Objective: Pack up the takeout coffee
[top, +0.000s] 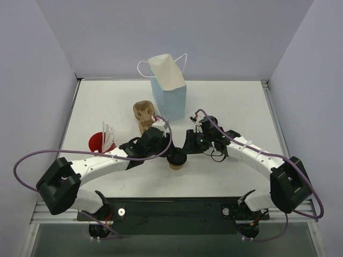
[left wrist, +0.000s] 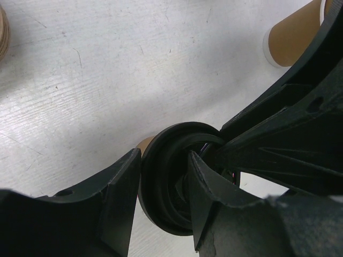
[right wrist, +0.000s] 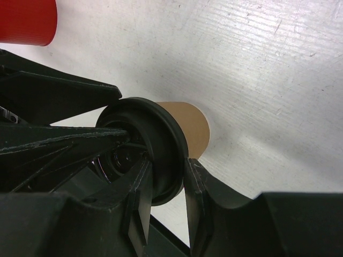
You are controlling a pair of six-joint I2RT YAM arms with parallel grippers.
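The brown kraft cup (top: 176,164) with a black round lid (top: 176,157) stands on the table between my two arms. My left gripper (top: 168,152) grips the lid's rim from the left; in the left wrist view (left wrist: 161,201) one finger is outside the lid (left wrist: 163,176) and one is in its recess. My right gripper (top: 185,152) pinches the same rim from the right, as the right wrist view (right wrist: 166,195) shows, with the cup body (right wrist: 187,126) beyond. The red cup (top: 97,142) is at the left; it also shows in the right wrist view (right wrist: 24,21).
The light blue paper bag (top: 170,96) with white handles stands at the back centre. The tan pulp cup tray (top: 143,114) is just left of it. White paper items (top: 109,136) lean at the red cup. A tan cylinder with a white end (left wrist: 292,35) shows beyond the left gripper.
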